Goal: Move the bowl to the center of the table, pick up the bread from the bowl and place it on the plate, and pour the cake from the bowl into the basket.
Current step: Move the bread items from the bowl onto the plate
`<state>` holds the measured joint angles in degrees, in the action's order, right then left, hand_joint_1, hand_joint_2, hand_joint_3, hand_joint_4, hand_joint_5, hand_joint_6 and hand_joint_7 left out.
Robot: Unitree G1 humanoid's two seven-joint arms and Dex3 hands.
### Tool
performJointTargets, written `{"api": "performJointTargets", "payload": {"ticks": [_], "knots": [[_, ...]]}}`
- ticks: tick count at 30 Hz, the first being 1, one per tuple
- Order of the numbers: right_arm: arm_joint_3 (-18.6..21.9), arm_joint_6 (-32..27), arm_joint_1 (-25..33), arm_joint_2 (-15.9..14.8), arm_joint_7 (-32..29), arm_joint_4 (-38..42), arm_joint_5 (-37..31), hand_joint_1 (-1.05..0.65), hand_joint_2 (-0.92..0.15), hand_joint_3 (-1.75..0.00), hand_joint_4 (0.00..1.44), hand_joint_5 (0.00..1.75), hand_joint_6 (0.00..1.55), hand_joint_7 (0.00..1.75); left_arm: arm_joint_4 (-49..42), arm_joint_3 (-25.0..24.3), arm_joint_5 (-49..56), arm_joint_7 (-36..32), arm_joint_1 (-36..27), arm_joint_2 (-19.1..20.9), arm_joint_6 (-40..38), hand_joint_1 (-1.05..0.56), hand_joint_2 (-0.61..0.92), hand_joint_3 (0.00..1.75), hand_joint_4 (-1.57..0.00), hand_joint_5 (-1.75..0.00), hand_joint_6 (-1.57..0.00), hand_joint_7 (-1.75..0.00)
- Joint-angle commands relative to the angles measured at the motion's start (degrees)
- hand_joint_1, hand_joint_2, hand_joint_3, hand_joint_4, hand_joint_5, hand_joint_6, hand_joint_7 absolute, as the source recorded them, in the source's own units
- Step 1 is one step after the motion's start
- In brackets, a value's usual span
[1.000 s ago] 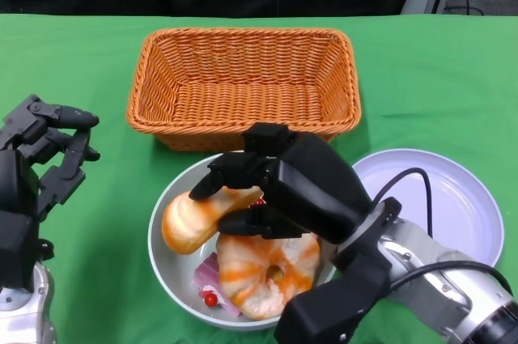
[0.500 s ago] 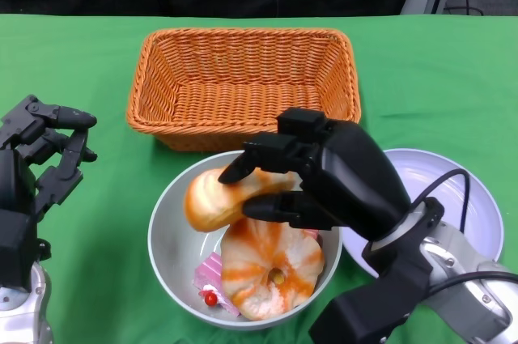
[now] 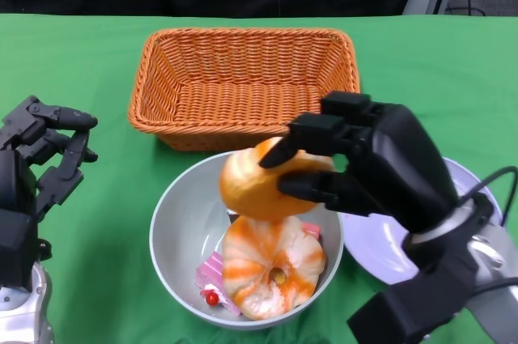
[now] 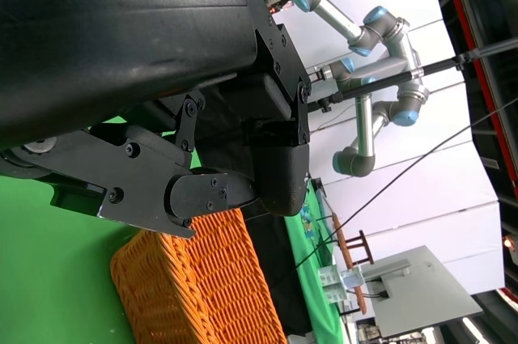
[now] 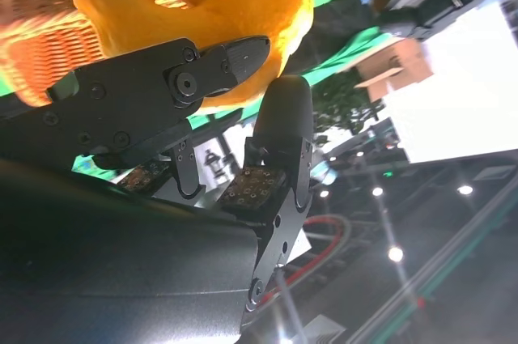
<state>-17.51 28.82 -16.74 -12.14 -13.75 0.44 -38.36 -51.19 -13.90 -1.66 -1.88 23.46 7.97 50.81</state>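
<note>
Since a second ago the right hand (image 3: 368, 170) has lifted the bread (image 3: 263, 182) clear of the bowl (image 3: 174, 235) and carried it a bit right and up, so it's now hanging over the bowl's far rim, just near of the basket (image 3: 243, 85). Fingers are wrapped around the roll top and bottom, and the right wrist view shows the same grasp on it (image 5: 194, 12). The plate (image 3: 461, 190) sits to the right, mostly hidden behind that arm.

For doing this step well, I'd say keep the squeeze steady, swing right at this height so nothing clips the bowl rim, and only let go once the roll is low over the middle of the plate, otherwise it might roll off.

Over on the left, the left hand (image 3: 36, 174) hangs above the green table (image 3: 81, 61) with fingers loosely curled, holding nothing.

Count: two hands, one basket, one bowl, one plate, one bread in the air, plus one orange-striped ring pastry (image 3: 271, 267) and a few pieces of cake (image 3: 212, 279) in the bowl.
</note>
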Motion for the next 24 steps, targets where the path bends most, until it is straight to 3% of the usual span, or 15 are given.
{"api": "performJointTargets", "payload": {"ticks": [1,13,15,17,18,21,24], "knots": [[2.62,-0.41,2.6,-1.55,1.04,-3.26,2.03,-0.13,-0.89,-0.05,0.78,1.51,0.83,0.92,-0.59,-0.3,-0.88,0.36,0.62,1.16,0.51,-0.17,0.88,0.4,-0.77,-1.45,-0.79,-1.14],[7.72,-1.2,8.86,-2.56,2.79,-7.59,5.19,-0.13,-0.87,-0.15,0.76,1.53,0.81,0.96,-0.47,-0.11,-0.22,-0.48,0.27,1.5,0.73,-0.19,0.88,0.4,-0.76,-1.45,-0.8,-1.13],[8.57,-1.08,9.46,-2.81,3.12,-7.89,5.94,-0.12,-0.81,-0.26,0.75,1.55,0.8,1.0,-0.46,-0.12,-0.23,-0.46,0.24,1.51,0.53,-0.19,0.88,0.4,-0.77,-1.45,-0.8,-1.13],[9.64,-1.23,10.28,-3.05,3.65,-8.25,7.28,-0.1,-0.62,-0.64,0.73,1.6,0.78,1.05,-0.7,-0.18,-0.48,-0.14,0.36,1.55,0.51,-0.19,0.88,0.4,-0.77,-1.44,-0.8,-1.12],[10.04,-1.59,10.65,-3.07,3.91,-8.56,7.58,-0.1,-0.58,-0.72,0.73,1.62,0.77,1.07,-0.75,-0.19,-0.54,-0.07,0.39,1.57,0.46,-0.19,0.89,0.39,-0.77,-1.44,-0.8,-1.12],[11.07,-2.14,11.63,-3.09,4.56,-8.66,8.14,-0.09,-0.51,-0.87,0.73,1.63,0.77,1.09,-0.76,-0.2,-0.68,0.08,0.44,1.59,0.55,-0.18,0.88,0.4,-0.77,-1.45,-0.8,-1.12],[11.56,-1.75,12.33,-3.19,4.78,-8.23,8.73,-0.07,-0.49,-0.9,0.74,1.61,0.79,1.06,-0.73,-0.19,-0.82,0.28,0.39,1.62,0.8,-0.18,0.88,0.4,-0.77,-1.46,-0.8,-1.13]]}}
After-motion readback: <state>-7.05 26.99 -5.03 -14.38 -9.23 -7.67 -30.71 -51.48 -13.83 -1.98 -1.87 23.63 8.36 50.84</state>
